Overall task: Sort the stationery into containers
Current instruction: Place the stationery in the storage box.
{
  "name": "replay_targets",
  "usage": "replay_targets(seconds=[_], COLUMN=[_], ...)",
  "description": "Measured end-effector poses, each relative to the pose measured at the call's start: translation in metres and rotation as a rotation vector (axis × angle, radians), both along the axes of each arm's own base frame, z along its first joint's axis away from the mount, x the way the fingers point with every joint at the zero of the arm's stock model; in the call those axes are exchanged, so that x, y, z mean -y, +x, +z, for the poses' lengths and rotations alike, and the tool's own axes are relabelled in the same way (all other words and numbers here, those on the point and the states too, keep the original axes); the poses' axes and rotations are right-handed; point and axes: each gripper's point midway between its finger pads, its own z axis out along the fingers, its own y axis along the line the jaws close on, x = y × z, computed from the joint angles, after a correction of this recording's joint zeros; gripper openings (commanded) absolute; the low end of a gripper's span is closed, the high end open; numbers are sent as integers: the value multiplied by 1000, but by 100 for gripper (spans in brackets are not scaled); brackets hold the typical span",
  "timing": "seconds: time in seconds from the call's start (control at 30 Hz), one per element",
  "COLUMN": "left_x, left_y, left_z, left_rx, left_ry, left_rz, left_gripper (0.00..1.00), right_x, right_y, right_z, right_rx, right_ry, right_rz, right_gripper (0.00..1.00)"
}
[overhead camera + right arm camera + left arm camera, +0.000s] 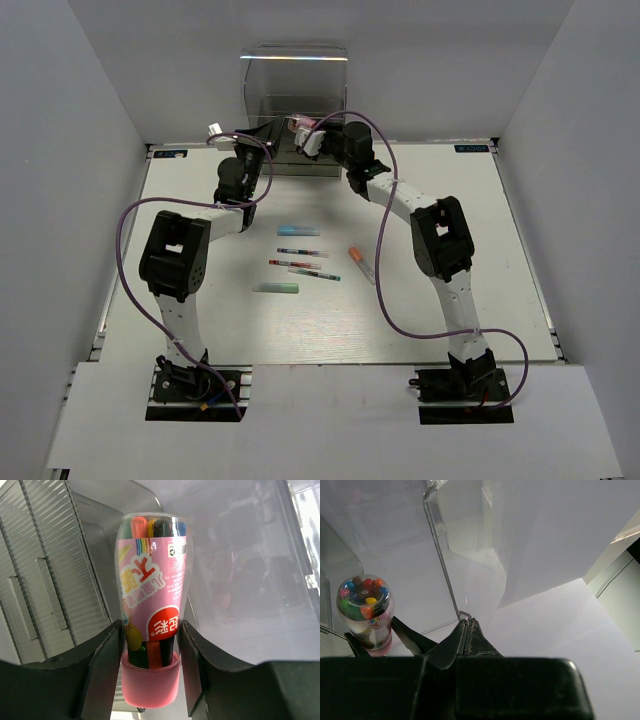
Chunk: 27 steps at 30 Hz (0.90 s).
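The tall clear container [295, 85] stands at the table's far edge. My right gripper [306, 133] is shut on the pink tube [299, 125] and holds it at the box's front; in the right wrist view the tube [152, 580], full of coloured sticks, sits between my fingers [102, 660]. My left gripper [266, 138] is shut on the corner of a clear panel [437, 540] of the box, as the left wrist view [466, 622] shows, with the tube [365, 607] to its left. Two blue-green bars [298, 229] [277, 287], three pens [303, 253] and an orange marker [357, 261] lie mid-table.
Ribbed drawer fronts [45, 580] of the box fill the left of the right wrist view. White walls enclose the table [450, 220] on three sides. Purple cables loop from both arms over the table.
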Motion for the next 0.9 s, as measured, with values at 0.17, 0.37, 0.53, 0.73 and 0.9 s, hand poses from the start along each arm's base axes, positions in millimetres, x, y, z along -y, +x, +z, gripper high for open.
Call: replay_targets(seconds=[0.17, 0.37, 0.53, 0.73, 0.9], left_x=[0, 0, 0, 0, 2], left_y=[0, 0, 0, 0, -1], left_z=[0, 0, 0, 0, 0], left_rx=[0, 0, 0, 0, 0], left_ry=[0, 0, 0, 0, 0], left_rz=[0, 0, 0, 0, -4], left_gripper=[0, 0, 0, 0, 0], right_x=[0, 0, 3, 7, 9], right_y=[0, 0, 2, 6, 7], right_z=[-1, -2, -1, -1, -2], right_rx=[-32, -43, -48, -46, -42], right_ry=[-7, -12, -17, -21, -26], right_rz=[2, 0, -21, -55, -66], right_gripper=[0, 0, 0, 24, 44])
